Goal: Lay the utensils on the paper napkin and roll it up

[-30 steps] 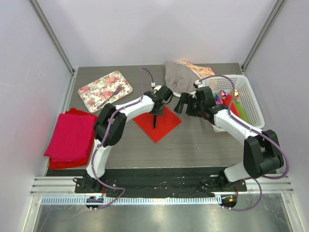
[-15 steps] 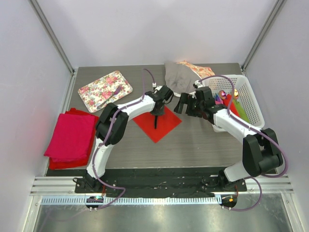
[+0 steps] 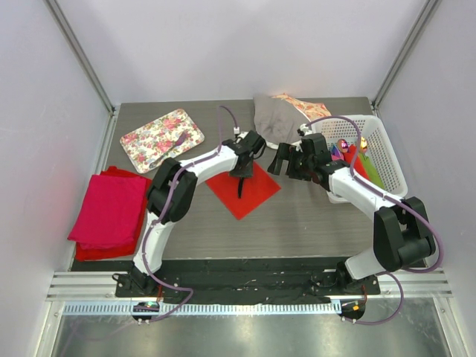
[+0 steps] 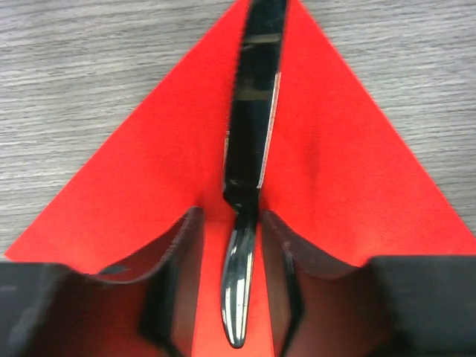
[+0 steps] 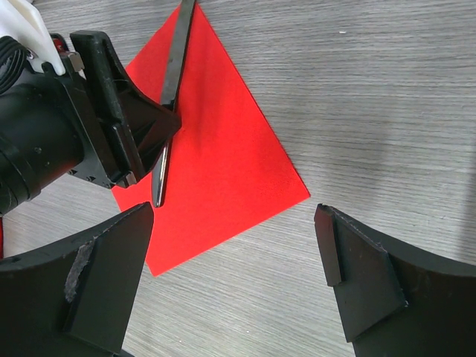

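The left claw has barely moved, jaws parted astride the knife, now released on the napkin; right claw gapes idle.

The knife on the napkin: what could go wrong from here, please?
1. The open left gripper has its fingers close on both sides of the knife handle. Pulling away askew could nudge the knife or drag the thin napkin.
2. The blade runs up to the napkin's corner, so rolling may leave it sticking out.
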Action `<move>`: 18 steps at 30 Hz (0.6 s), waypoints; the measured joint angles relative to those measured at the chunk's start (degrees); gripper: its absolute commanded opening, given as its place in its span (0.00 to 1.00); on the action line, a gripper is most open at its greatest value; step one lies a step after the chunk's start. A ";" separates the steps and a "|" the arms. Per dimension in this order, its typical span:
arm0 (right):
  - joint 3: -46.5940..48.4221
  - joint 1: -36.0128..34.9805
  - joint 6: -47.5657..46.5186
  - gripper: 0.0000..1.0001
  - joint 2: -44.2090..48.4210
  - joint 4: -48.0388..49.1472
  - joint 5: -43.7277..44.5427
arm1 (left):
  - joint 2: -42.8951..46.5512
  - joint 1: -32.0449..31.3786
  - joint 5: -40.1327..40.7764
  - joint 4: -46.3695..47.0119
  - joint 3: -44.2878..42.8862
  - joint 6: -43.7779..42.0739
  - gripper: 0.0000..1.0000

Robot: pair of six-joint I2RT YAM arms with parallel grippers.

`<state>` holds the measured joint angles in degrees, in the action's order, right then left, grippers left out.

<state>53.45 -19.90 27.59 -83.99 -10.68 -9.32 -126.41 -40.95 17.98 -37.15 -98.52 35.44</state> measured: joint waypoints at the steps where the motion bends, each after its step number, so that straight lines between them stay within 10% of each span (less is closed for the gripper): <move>1: 0.00 0.04 0.00 1.00 -0.02 0.02 -0.04 | 0.00 0.04 0.04 -0.15 -0.09 -0.13 0.44; 8: 0.00 0.15 0.02 1.00 0.00 0.39 -0.42 | 0.81 0.35 0.07 -2.43 -3.80 -3.34 0.78; 15: 0.00 0.15 -0.02 0.98 0.00 0.44 -1.31 | 10.60 8.59 -9.11 -2.62 -5.51 -10.47 0.78; 18: 0.00 0.15 0.04 0.82 -0.33 1.31 -2.56 | 16.35 18.53 -14.08 0.94 -3.15 -13.68 0.71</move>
<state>53.45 -19.75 27.64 -84.31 -9.37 -11.88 -110.06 -22.41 3.90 -36.21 -101.67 21.76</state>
